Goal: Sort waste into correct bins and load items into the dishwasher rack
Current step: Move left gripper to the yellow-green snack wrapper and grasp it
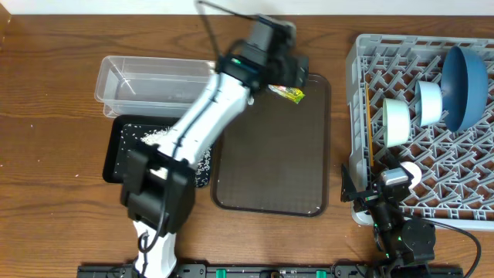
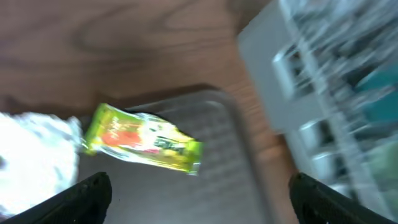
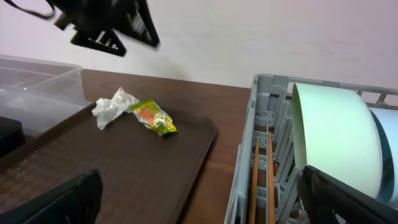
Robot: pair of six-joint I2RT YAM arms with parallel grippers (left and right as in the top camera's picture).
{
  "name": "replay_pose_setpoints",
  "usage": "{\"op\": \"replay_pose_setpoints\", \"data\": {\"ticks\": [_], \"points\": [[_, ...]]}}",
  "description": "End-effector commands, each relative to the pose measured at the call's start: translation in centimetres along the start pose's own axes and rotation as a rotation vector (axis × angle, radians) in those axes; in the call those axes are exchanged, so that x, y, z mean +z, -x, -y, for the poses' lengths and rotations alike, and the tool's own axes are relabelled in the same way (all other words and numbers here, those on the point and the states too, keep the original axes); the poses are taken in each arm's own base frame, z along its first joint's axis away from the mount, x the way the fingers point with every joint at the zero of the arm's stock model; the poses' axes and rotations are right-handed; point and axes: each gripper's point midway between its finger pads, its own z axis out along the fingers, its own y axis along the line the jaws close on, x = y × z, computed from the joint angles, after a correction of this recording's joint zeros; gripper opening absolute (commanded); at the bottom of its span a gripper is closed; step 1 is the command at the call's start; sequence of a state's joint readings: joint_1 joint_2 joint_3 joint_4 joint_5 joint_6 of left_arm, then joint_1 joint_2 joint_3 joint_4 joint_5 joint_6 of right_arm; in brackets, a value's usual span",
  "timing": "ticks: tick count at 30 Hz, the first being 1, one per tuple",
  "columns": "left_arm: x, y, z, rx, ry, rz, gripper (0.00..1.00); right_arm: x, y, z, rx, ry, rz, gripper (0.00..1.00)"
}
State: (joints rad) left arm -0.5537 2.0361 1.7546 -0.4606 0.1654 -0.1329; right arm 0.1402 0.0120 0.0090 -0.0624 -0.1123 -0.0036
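Dishes looked done: blue bowl (image 1: 465,77), white bowl (image 1: 428,103), green bowl (image 1: 396,120) & chopsticks (image 3: 256,180) sat in the rack (image 1: 359,69) at right; rice (image 1: 154,135) lay in the black tray (image 1: 116,162), left. Not yet binned: wrapper (image 2: 146,140) & tissue (image 2: 31,149), side by side at the brown tray's (image 1: 270,170) far edge. Left gripper (image 2: 199,199) hung over them, jaws wide open, empty; right gripper (image 3: 199,196) sat by the rack's near-left corner, likewise.

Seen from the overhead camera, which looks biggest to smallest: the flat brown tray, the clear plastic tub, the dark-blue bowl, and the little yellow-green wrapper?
1. Flat brown serving tray.
2. Clear plastic rectangular tub, its right end hidden by the left arm.
3. Large dark-blue bowl, standing on edge.
4. Small yellow-green snack wrapper.
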Motion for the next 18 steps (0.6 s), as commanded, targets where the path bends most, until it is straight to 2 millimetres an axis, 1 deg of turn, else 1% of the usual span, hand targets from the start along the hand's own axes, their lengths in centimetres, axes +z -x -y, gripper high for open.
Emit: {"op": "replay_pose_setpoints", "data": {"ticks": [1,4,6,7,9,13,15,18], "points": [[2.7,-1.6,-4.0,0.294,0.261,-0.051,0.93,0.0,0.0,0.4,0.018,-0.015,0.003,0.99],[4.9,-3.3,-4.8,0.305,0.295,-0.094,0.92,0.0,0.0,0.4,0.018,-0.015,0.003,0.99],[6.2,-4.2,-5.0,0.305,0.285,-0.116,0.89,0.0,0.0,0.4,0.018,-0.015,0.003,0.99],[7.0,-4.9,-4.7,0.305,0.26,-0.129,0.86,0.0,0.0,0.4,0.018,-0.015,0.003,0.99],[8.2,-5.7,-4.0,0.302,0.204,-0.143,0.83,0.0,0.0,0.4,0.018,-0.015,0.003,0.99],[9.6,-6.7,-3.1,0.3,0.139,-0.154,0.81,0.0,0.0,0.4,0.018,-0.016,0.003,0.99],[10.0,-7.3,-2.6,0.296,0.104,-0.166,0.78,0.0,0.0,0.4,0.018,-0.015,0.003,0.99],[10.6,-8.1,-1.7,0.293,0.053,-0.185,0.76,0.0,0.0,0.4,0.018,-0.015,0.003,0.99]]}}
